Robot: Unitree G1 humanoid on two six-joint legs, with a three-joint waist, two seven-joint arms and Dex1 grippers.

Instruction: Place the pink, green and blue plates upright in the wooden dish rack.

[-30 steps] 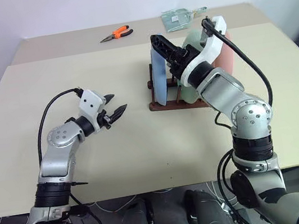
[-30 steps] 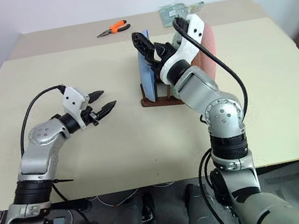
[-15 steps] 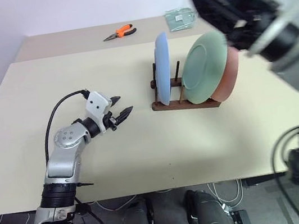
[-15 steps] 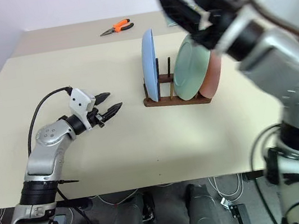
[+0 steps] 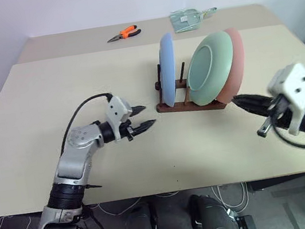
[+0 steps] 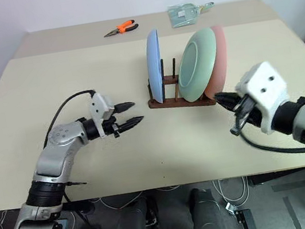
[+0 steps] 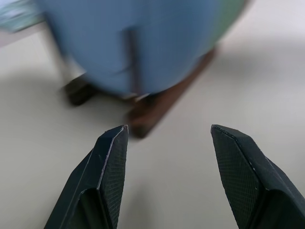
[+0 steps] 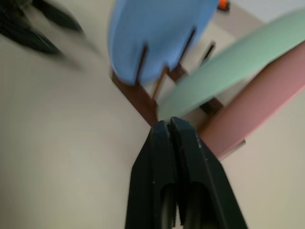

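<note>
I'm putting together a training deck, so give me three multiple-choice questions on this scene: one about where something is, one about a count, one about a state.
1. Where do the orange-handled pliers lie?
A. At the beige table's far edge, beyond the rack
B. Inside the rack
C. Beside the right gripper

2. How many plates stand in the dark brown wooden dish rack?
A. One
B. Two
C. Three

3. How do the right gripper's two black fingers stand?
A. Wide apart
B. Pressed together, holding nothing
C. Clamped on a plate

Answers:
1. A, the pliers rest far back on the table, behind the rack.
2. C, the round blue plate, the round green plate and the round pink plate all stand in it.
3. B, the right wrist view shows the fingers meeting with nothing between them.
</note>
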